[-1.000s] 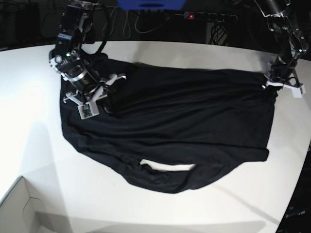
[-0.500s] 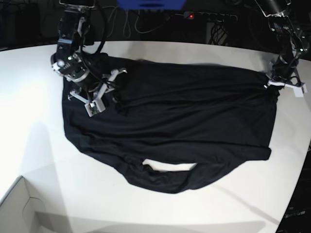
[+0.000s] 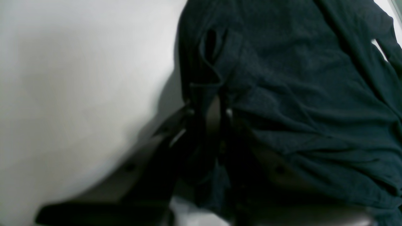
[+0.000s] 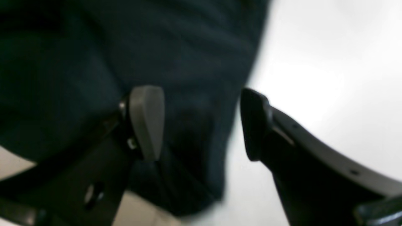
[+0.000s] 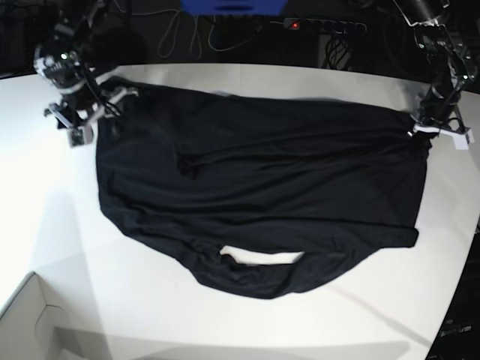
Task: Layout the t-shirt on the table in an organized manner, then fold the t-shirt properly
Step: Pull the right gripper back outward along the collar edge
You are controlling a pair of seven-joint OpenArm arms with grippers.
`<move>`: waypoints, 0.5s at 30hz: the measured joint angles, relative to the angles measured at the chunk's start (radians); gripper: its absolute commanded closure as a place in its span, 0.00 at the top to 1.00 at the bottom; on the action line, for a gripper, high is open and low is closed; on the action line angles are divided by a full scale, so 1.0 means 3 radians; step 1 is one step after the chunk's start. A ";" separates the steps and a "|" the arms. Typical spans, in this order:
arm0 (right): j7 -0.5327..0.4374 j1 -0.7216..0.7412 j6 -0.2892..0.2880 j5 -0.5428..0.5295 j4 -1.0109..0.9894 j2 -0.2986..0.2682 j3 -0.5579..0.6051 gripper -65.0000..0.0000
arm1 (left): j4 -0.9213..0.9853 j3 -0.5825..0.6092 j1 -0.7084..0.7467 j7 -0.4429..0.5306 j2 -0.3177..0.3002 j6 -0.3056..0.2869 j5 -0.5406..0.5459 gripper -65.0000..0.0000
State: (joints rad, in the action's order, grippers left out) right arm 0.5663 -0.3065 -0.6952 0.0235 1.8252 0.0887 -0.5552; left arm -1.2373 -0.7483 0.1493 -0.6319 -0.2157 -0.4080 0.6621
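The black t-shirt (image 5: 262,195) lies spread and wrinkled across the white worktop (image 5: 67,247), its lower edge bunched around a small bare patch. The left hand (image 3: 213,110) is clamped on a fold at the shirt's edge, on the right side of the base view. The right hand (image 4: 201,122) hangs with its fingers (image 4: 147,122) spread apart over the shirt's opposite corner, gripping nothing. A white box corner (image 5: 30,322) sits nearby

backdrop: dark, with tangled cables (image 5: 202,34)
power strip (image 5: 324,26): red light lit
near corner: white box (image 5: 30,330)
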 measured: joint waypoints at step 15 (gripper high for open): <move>-0.0029 -0.0275 0.0000 -0.0013 -0.0212 0.0076 -0.0296 0.60 | -0.0009 -0.0033 0.0000 -0.0051 -0.0037 0.0000 -0.0003 0.00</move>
State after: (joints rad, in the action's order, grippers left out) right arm 0.5575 -0.3889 -0.6952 0.0196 1.7615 0.1116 -0.6441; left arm -1.2400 -0.7582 0.1493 -0.6472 -0.2268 -0.4080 0.6613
